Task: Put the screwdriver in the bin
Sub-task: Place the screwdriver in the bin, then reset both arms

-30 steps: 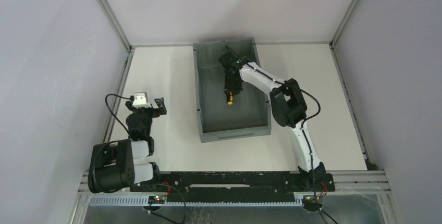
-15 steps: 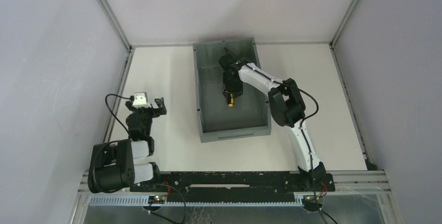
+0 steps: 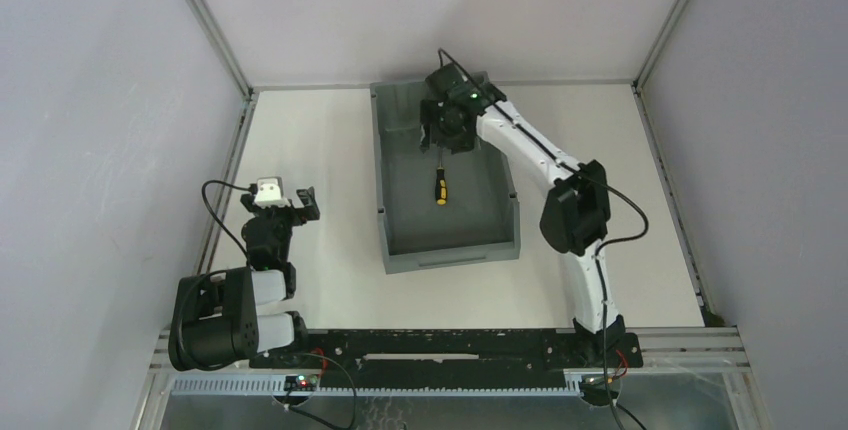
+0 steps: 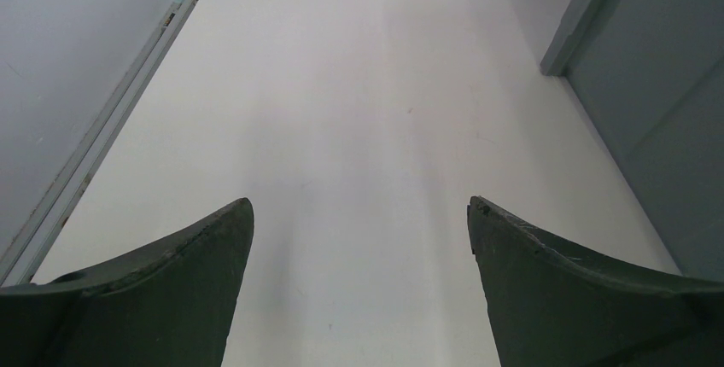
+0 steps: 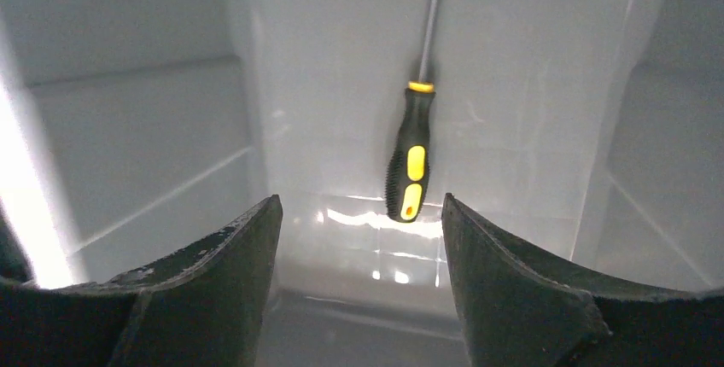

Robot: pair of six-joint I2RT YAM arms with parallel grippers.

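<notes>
On grey-walled white table [image 3: 320, 150], screwdriver [image 3: 439, 189] in bin [image 3: 450, 254], left fingers [image 4: 171, 294] wide, right fingers [image 5: 201, 294] wide

— What sort of place is shown here?

— A robotics lab, more exactly a closed test cell. A white worktop [image 3: 320, 150] is walled in on three sides by plain grey panels [image 3: 90, 100], which are held by aluminium profile posts [image 3: 205, 20].

— What else points to that?

— Two small robot arms, the left arm [image 3: 235, 305] and the right arm [image 3: 580, 250], are bolted to a black rail [image 3: 440, 348] at the near edge. Loose cables [image 3: 206, 188] are run from them, and a slotted cable duct [image 3: 450, 387] is fitted below the rail. A bare circuit board [image 3: 300, 382] with lit green and red lamps is seen there. A grey plastic storage bin [image 3: 447, 255] is set on the worktop.
</notes>
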